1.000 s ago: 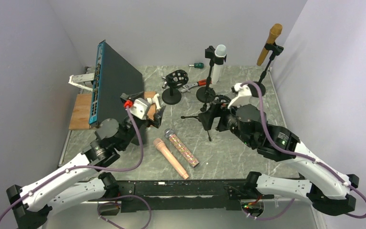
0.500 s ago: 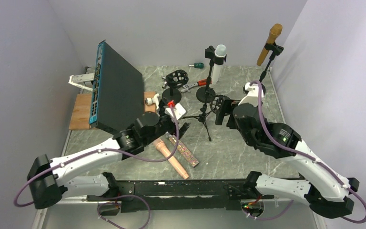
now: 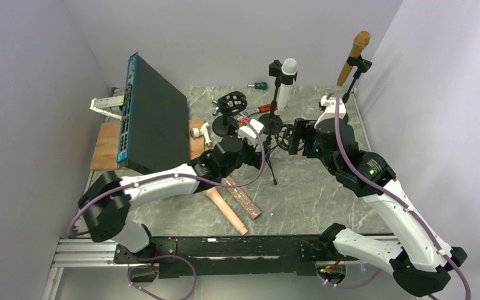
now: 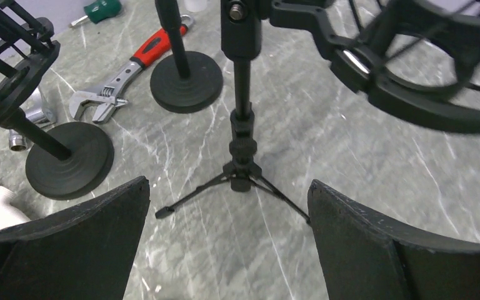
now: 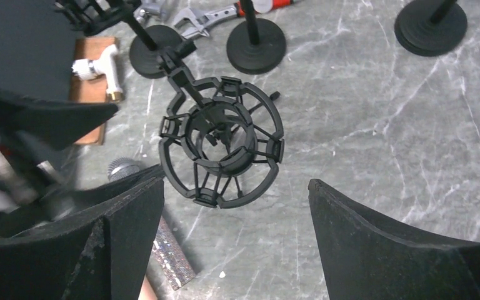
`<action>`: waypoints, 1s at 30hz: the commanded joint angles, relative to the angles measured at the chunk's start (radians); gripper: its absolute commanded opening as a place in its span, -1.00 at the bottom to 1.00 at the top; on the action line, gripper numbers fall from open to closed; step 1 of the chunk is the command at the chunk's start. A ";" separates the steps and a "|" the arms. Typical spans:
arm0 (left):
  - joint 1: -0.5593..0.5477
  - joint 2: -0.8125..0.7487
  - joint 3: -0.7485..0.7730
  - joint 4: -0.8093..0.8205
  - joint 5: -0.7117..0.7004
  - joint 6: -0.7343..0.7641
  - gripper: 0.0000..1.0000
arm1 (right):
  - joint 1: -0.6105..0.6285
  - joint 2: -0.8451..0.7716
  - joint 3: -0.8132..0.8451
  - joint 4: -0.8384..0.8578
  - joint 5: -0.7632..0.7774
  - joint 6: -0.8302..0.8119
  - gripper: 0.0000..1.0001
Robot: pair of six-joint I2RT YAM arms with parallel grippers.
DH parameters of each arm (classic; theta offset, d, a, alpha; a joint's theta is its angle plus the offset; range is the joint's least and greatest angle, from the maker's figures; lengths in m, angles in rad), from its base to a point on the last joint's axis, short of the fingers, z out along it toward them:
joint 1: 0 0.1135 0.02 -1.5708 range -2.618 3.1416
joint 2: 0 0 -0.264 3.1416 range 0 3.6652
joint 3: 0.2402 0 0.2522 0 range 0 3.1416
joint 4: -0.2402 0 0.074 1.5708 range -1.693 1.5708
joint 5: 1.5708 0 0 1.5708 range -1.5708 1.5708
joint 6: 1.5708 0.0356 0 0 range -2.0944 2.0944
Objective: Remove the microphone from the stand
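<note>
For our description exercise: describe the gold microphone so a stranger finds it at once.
At the far right corner of the table, by the wall, a black stand holds the gold microphone tilted in its clip. The other clipped microphone is white.

A white mic (image 3: 287, 74) sits tilted in the clip of a black round-based stand (image 3: 270, 122) at the back. A gold mic (image 3: 354, 56) leans in a second stand (image 3: 350, 89) in the far right corner. A tripod stand (image 4: 242, 119) with a ring-shaped shock mount (image 5: 228, 165) stands upright in the middle. A pink mic (image 3: 228, 212) and a glitter mic (image 3: 244, 200) lie side by side on the table (image 3: 312, 187).
</note>
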 commanded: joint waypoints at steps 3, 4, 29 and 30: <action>-0.002 0.135 0.001 0.323 -0.095 0.062 0.99 | -0.003 -0.046 0.052 0.065 -0.027 -0.065 0.74; -0.001 0.145 -0.025 0.395 -0.085 0.088 0.93 | -0.002 -0.051 0.052 0.064 -0.022 -0.069 0.74; 0.085 0.328 0.094 0.373 0.162 -0.023 0.01 | -0.003 -0.067 -0.002 0.143 -0.090 -0.130 0.73; 0.085 0.333 0.101 0.367 0.167 -0.027 -0.09 | -0.003 -0.068 -0.004 0.146 -0.089 -0.130 0.73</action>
